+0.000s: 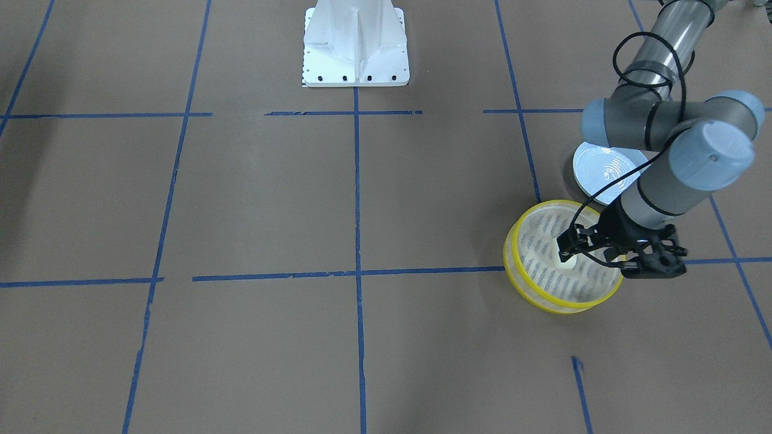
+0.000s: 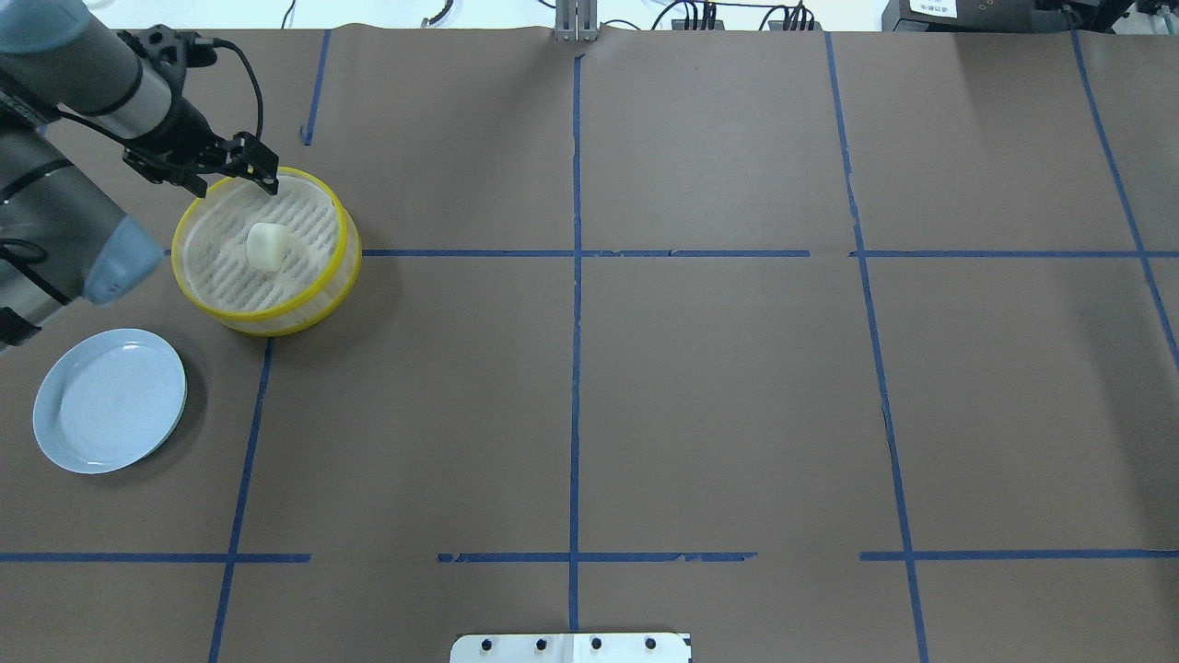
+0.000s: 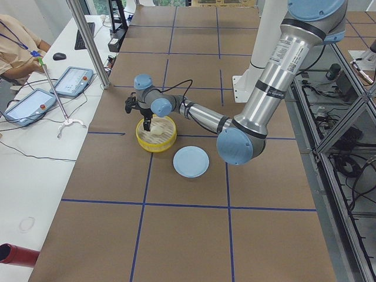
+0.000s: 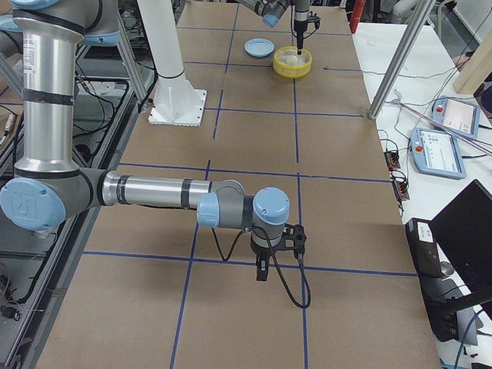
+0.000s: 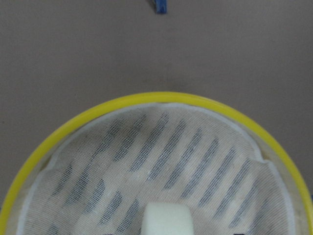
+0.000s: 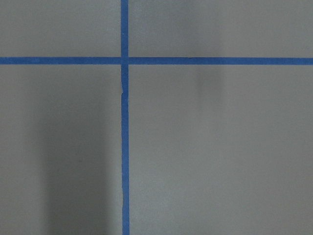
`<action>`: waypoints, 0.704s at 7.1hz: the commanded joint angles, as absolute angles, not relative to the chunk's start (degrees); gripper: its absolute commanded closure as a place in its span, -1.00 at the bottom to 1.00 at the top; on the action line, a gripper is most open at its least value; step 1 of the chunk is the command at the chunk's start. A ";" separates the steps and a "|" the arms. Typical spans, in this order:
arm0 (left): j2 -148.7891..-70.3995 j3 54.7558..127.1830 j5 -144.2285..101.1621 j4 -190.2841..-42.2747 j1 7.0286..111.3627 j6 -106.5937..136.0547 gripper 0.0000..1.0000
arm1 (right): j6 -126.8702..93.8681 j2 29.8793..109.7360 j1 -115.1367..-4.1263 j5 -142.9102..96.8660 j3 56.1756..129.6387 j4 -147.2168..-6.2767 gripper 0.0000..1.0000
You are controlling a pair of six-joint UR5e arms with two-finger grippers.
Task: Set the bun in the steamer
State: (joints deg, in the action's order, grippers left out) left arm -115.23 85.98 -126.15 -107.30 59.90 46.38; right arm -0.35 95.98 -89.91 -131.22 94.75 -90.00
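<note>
The left gripper points straight down, jaws apart, above the yellow-rimmed round steamer basket. The small cream-white bun lies free mid-floor, clear of the rims.

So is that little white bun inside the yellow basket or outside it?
Inside. The bun rests on the slatted floor of the steamer, within its yellow rim, in overhead and wrist views.

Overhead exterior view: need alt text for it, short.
A cream-white bun sits on the slatted floor of a yellow-rimmed steamer at the view's upper left, with the left gripper hanging over the steamer's far rim. A light blue plate lies nearer the robot.
</note>
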 commanded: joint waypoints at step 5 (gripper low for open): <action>-90.49 92.81 -133.40 -106.44 84.49 0.53 -0.99 | -0.35 95.98 -89.91 -131.22 94.75 -90.00 -1.00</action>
